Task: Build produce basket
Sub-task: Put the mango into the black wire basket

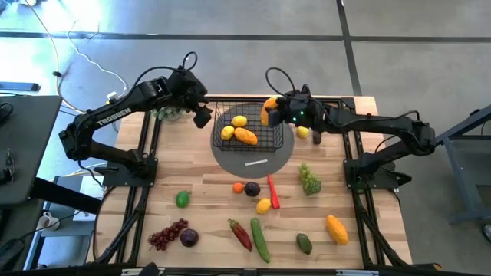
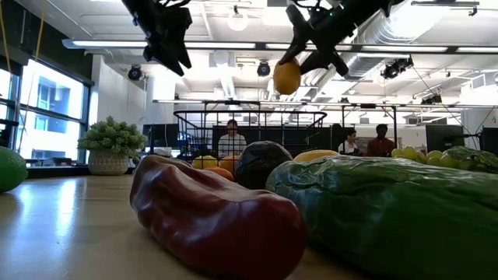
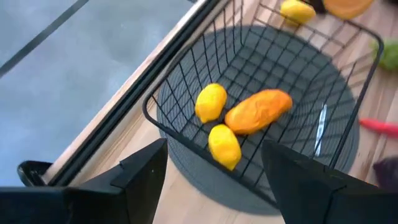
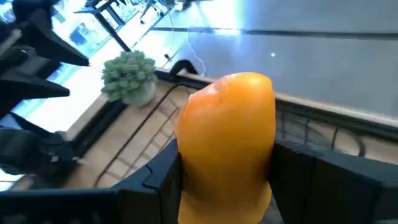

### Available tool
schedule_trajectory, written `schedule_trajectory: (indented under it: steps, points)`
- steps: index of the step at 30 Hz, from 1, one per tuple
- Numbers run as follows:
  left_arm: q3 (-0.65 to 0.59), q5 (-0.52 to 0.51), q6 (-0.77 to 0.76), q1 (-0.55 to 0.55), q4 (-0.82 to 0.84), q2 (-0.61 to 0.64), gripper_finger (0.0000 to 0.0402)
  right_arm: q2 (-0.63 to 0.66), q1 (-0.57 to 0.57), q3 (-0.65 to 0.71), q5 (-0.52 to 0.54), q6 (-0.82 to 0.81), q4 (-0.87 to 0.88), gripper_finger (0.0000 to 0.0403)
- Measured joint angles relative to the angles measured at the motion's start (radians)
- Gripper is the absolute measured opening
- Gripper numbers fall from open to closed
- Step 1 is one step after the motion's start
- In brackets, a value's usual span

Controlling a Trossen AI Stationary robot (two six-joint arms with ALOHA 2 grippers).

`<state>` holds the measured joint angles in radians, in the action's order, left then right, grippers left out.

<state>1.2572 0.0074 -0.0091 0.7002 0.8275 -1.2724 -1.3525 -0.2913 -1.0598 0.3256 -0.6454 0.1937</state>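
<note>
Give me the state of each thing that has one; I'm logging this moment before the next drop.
right gripper: shut on an orange mango, raised over the basket's right edge.
left gripper: open, empty, above the basket's left side.
basket: upright on the grey disc, holding two lemons and one mango.

A pale wooden table (image 1: 207, 180) carries a grey disc (image 1: 261, 162) near its far edge, with the wire basket (image 1: 270, 136) resting on it. Loose produce lies nearer: green grapes (image 1: 309, 181), purple grapes (image 1: 167, 234), a cucumber (image 1: 260, 239), a mango (image 1: 336, 229), an avocado (image 1: 304, 243) and a lime (image 1: 182, 199).
</note>
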Motion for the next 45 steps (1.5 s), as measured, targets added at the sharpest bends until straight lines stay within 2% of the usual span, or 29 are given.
schedule_trajectory:
  steps: [8, 19, 31, 38, 42, 45]
  points:
    - [0.0, -0.109, -0.137, 0.0, -0.069, 0.0, 0.025, -0.097, -0.045, 0.0, -0.107, 0.155, -0.016, 0.016]
    - [0.0, -0.154, -0.147, 0.0, -0.074, 0.0, 0.025, -0.19, -0.082, 0.0, -0.194, 0.303, -0.008, 0.0161]
    - [0.0, -0.146, -0.181, -0.001, -0.075, 0.0, 0.025, -0.258, -0.091, 0.001, -0.231, 0.306, 0.046, 0.0161]
    - [0.0, -0.14, -0.182, -0.002, -0.075, -0.001, 0.025, -0.269, -0.124, 0.001, -0.274, 0.25, 0.077, 0.0162]
    - [0.0, -0.139, -0.196, -0.011, -0.075, -0.001, 0.025, -0.276, -0.143, -0.001, -0.33, 0.211, 0.099, 0.0176]
    - [0.0, -0.139, -0.206, -0.015, -0.074, -0.001, 0.025, -0.275, -0.147, -0.001, -0.334, 0.209, 0.104, 0.0197]
